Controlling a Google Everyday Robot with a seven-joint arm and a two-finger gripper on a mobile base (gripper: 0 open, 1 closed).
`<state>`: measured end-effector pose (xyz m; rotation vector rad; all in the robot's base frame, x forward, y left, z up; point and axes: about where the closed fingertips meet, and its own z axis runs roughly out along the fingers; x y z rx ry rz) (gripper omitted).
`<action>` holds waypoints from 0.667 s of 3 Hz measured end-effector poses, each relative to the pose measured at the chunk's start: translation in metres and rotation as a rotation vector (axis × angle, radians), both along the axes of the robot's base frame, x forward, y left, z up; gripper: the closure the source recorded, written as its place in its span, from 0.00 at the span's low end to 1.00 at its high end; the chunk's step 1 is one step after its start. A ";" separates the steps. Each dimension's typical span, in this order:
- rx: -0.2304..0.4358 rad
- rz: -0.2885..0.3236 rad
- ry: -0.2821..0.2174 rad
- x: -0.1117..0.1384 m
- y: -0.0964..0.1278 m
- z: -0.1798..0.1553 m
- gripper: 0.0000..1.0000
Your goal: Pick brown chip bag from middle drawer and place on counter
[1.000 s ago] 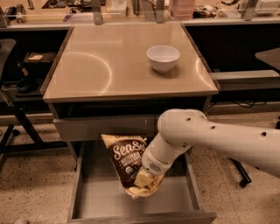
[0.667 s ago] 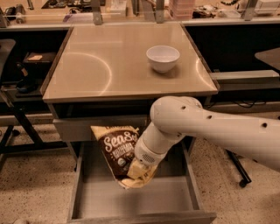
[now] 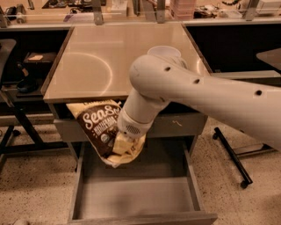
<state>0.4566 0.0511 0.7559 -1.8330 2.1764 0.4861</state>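
Note:
The brown chip bag [image 3: 95, 124], dark brown with cream ends and white "Sea S" lettering, hangs in the air above the open middle drawer [image 3: 136, 198]. Its top edge is level with the front edge of the counter [image 3: 94, 66]. My gripper [image 3: 118, 144] is shut on the bag's lower right part, mostly hidden behind my white wrist and the bag's cream end. The drawer's grey bottom is bare. My arm reaches in from the right, across the counter's front right part.
A white bowl [image 3: 163, 51] on the counter is mostly hidden behind my arm. A dark-legged table [image 3: 8, 50] stands at the left. A black wheeled leg [image 3: 232, 158] lies on the floor at the right. A cluttered back bench [image 3: 131, 9] runs behind.
My arm has risen and come nearer with the bag. The bag has gone up and left from over the drawer to the counter's front edge. My arm now covers the bowl.

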 end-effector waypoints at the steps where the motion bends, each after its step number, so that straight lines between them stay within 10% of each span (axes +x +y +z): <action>1: -0.024 0.017 -0.061 0.016 0.007 0.043 1.00; 2: -0.038 0.031 -0.103 0.038 0.012 0.075 1.00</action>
